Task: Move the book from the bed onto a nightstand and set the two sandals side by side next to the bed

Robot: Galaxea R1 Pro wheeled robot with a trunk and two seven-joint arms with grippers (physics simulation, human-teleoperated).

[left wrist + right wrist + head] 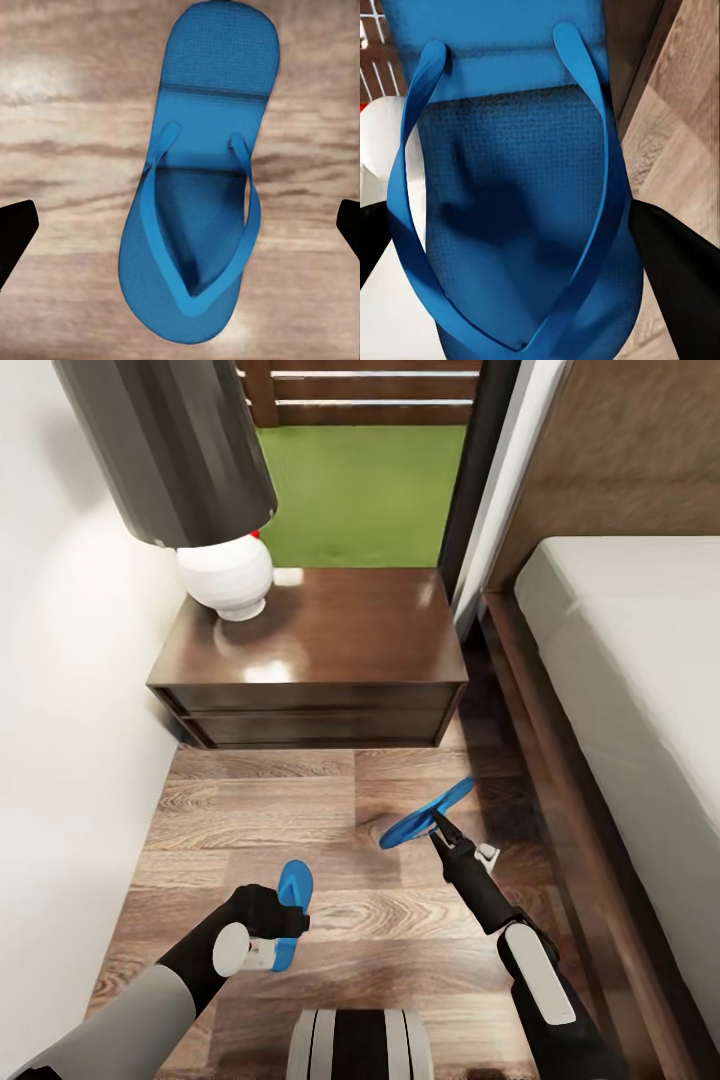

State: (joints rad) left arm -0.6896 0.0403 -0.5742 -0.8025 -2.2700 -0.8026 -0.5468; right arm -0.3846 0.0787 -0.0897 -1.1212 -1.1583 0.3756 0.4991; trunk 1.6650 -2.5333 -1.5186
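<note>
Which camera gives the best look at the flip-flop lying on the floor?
The left wrist view: the whole sandal on the floor shows flat, straps up. The head view shows it partly behind the left tool.

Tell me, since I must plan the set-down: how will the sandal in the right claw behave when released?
The sandal in the right claw looks thin and flat, so probably light. Held tilted above the wood floor, it may flop or land askew. Its thin straps look soft, likely bending easily.
</note>
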